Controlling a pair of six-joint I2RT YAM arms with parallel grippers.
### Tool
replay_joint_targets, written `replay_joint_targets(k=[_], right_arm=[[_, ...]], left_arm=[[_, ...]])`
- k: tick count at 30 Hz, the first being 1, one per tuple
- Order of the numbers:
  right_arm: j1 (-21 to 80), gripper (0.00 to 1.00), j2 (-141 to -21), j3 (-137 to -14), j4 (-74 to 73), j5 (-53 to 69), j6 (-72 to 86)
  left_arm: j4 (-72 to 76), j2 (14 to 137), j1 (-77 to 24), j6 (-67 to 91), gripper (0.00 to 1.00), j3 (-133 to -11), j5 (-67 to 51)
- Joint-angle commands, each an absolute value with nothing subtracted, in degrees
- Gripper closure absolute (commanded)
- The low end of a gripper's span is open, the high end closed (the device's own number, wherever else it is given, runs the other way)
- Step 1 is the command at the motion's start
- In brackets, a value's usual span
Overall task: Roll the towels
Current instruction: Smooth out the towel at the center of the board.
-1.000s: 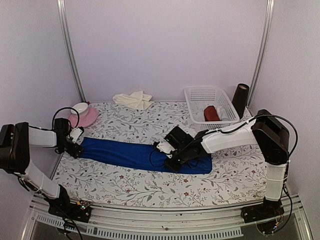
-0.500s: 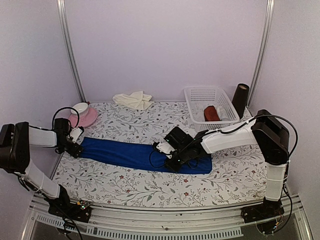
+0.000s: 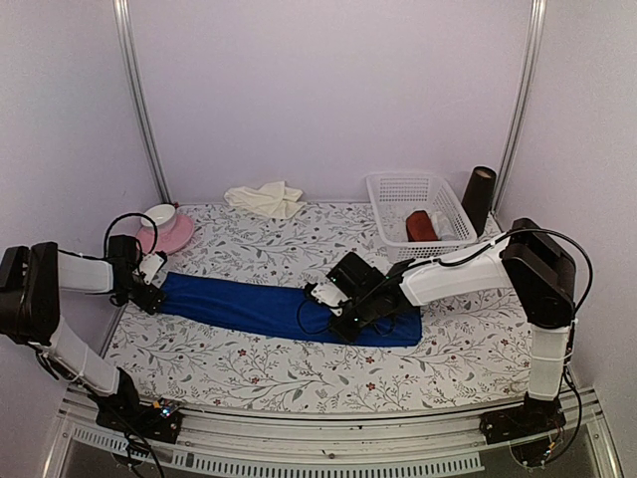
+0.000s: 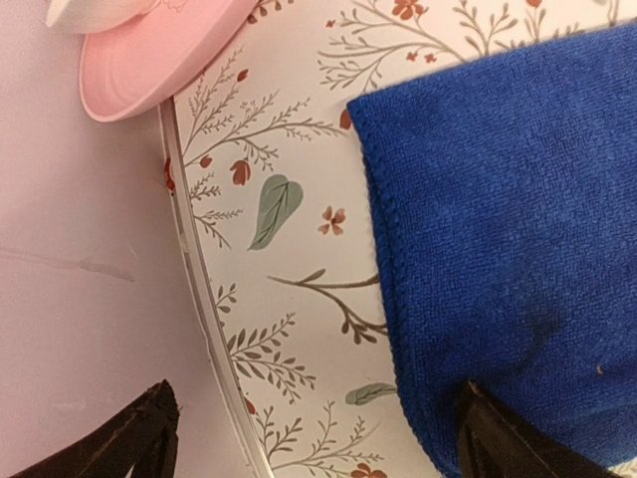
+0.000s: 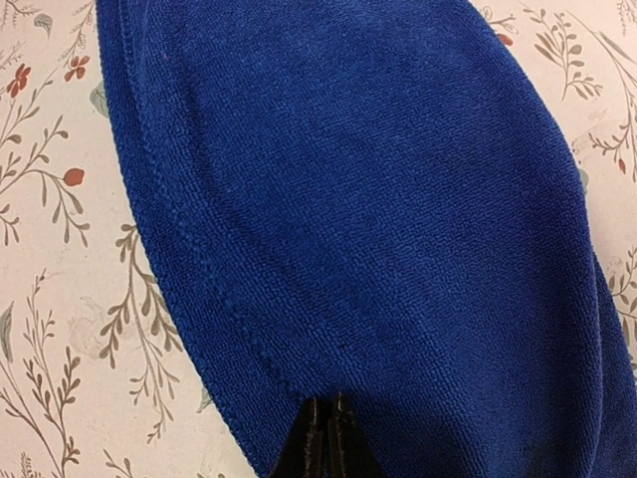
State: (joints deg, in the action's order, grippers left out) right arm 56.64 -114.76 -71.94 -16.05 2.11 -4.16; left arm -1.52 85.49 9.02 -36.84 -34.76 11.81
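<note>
- Table (image 3: 299, 378) – floral-print cover, walled at the back and on both sides.
- Blue towel (image 3: 249, 304) – laid out as a long flat band across the middle of the table, running from the left edge toward the right. The wrist views show looped pile (image 5: 378, 199) and a stitched hem (image 4: 518, 199).
- Basket (image 3: 390, 181) – white, slatted, at the back right.
- Cream towel (image 3: 264, 197) – crumpled in a heap at the back, against the wall and left of the basket, well apart from the blue towel.
- Right gripper (image 3: 336, 319) – tips pressed together (image 5: 323, 438) on the near hem of the blue towel, right of its middle, with the cloth pinched between them.
- Left gripper (image 3: 151, 287) – fingers spread wide (image 4: 318, 438) at the towel's left end, one over the blue corner and the other out by the table's rim, holding nothing.
- Pink plate (image 3: 169, 237) – back left, just beyond the towel's left end.
- Dark cylinder (image 3: 479, 199) – upright, right of the basket.
- Dark red roll (image 3: 421, 226) – inside the basket.
- White cup (image 3: 159, 215) – on the pink plate.
</note>
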Motion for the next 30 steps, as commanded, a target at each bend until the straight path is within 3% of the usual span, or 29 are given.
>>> replay_joint_targets(k=[1, 10, 21, 30], right_arm=[[56.95, 0.98, -111.94, -71.53, -16.59, 3.21, -4.47], [56.99, 0.98, -108.54, -70.93, -18.74, 4.48, -5.43], [58.99, 0.98, -112.44, -72.12, -22.1, 7.2, -6.78], [59.04, 0.96, -113.84, -73.28, -22.71, 2.42, -5.87]], left_arm=[[-3.43, 87.39, 9.55, -36.74, 0.03, -34.27, 11.73], [-4.04, 87.19, 9.98, -35.95, 0.03, -35.84, 11.86], [-4.22, 86.92, 10.69, -36.21, 0.03, -36.37, 11.99], [-4.12, 88.03, 11.07, -35.77, 0.03, -37.03, 11.77]])
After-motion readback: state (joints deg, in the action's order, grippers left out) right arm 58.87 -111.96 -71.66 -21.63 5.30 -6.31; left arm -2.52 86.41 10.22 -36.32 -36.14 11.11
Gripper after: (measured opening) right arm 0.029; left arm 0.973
